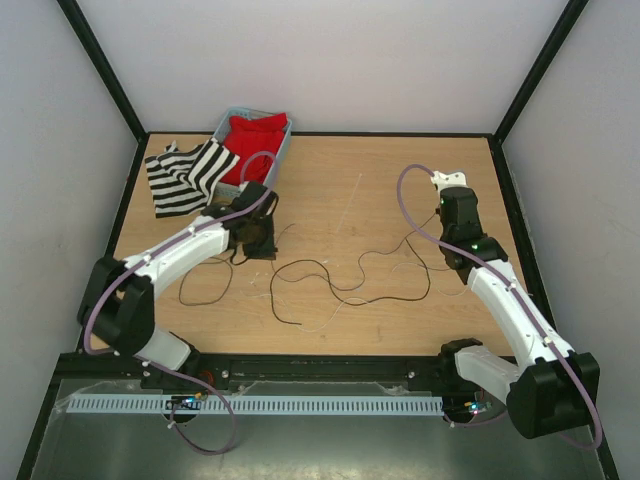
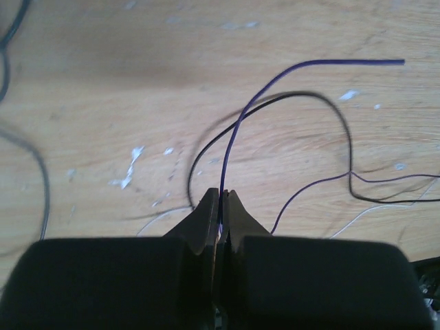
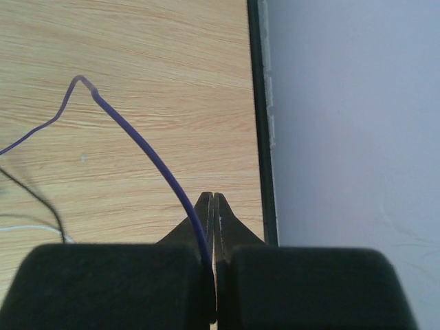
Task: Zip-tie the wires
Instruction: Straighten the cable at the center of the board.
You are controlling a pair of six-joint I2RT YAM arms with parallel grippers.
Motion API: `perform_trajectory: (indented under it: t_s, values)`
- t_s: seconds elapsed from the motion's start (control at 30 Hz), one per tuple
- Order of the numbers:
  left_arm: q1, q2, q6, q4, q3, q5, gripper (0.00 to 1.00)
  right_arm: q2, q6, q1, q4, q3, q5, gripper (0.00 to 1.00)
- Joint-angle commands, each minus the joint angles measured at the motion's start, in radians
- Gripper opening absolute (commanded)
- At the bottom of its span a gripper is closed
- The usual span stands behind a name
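1. The wires (image 1: 340, 280) lie in loose, sprawling loops over the middle of the table (image 1: 400, 170), between the two arms. Nothing gathers them into a bundle and no zip tie shows in any view, so I judge the job to be at an early stage.
2. The left tool (image 2: 220, 199) is closed, pinching one thin strand that rises from the tips and curves to the upper right of the left wrist frame.
3. The right tool (image 3: 214, 201) is likewise closed on a thin strand, which runs from the tips to the upper left of its frame, beside the table's dark right edge.
4. Whether both hold the same strand, I cannot tell.
5. Left to do, as I read it: draw the strands together, bring a tie, loop and tighten it.
6. Only the top view shows the whole spread, plus a striped cloth (image 1: 185, 178) and a bin (image 1: 284, 148) of red fabric at upper left. Only the wrist views show the pinches, where the held strand looks purple
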Motion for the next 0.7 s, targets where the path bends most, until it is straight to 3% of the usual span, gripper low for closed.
perform_trajectory:
  t_s: [0.0, 0.4, 0.67]
  values:
    - [0.016, -0.157, -0.123, 0.066, -0.137, -0.025, 0.00, 0.024, -0.034, -0.047, 0.024, 0.010, 0.068, 0.00]
    - [0.031, -0.410, -0.228, 0.094, -0.395, -0.036, 0.00, 0.148, -0.048, -0.254, 0.015, 0.018, 0.196, 0.00]
    - [0.031, -0.449, -0.273, 0.118, -0.497, -0.026, 0.00, 0.278, 0.058, -0.406, 0.051, 0.016, 0.120, 0.00]
